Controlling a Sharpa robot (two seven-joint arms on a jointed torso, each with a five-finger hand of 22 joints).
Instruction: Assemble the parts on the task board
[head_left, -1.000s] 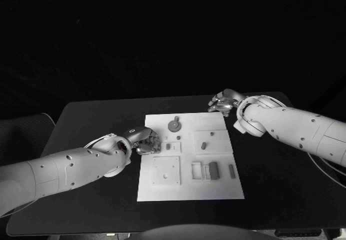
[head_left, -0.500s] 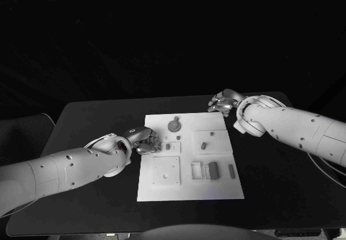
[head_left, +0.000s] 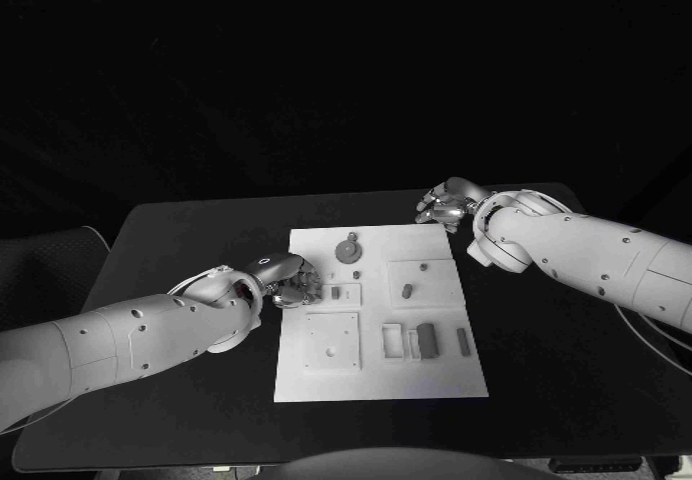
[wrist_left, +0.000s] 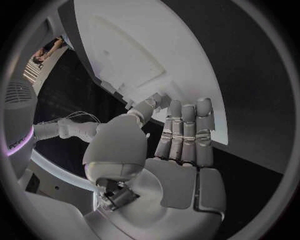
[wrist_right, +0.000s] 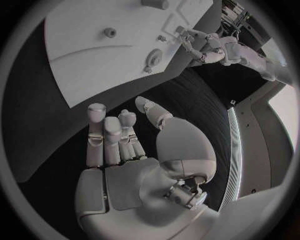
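- Task board (head_left: 378, 315): white plate lying flat in the middle of the black worktop (head_left: 188, 230). In the head view its long side runs away from the robot.
- Parts on the board, head view: a round part (head_left: 348, 250) near the far edge; a small part (head_left: 408, 291) in the right-hand square field of the middle row; a small part (head_left: 336, 294) in the left field of that row; a block (head_left: 426, 339) and a slim bar (head_left: 464, 342) in the near row, beside a rectangular recess (head_left: 392, 341). A square plate (head_left: 330, 342) with a small hole sits at the near left.
- Left hand (head_left: 289, 280): at the board's left edge, level with the middle row. Its wrist view shows the fingers (wrist_left: 185, 131) straight and side by side, reaching over the board's edge, thumb alongside. Nothing held; whether the fingertips touch the board cannot be told.
- Right hand (head_left: 444, 206): over the bare worktop just beyond the board's far right corner. Its wrist view shows the fingers (wrist_right: 111, 135) extended, close together, empty, apart from the board.
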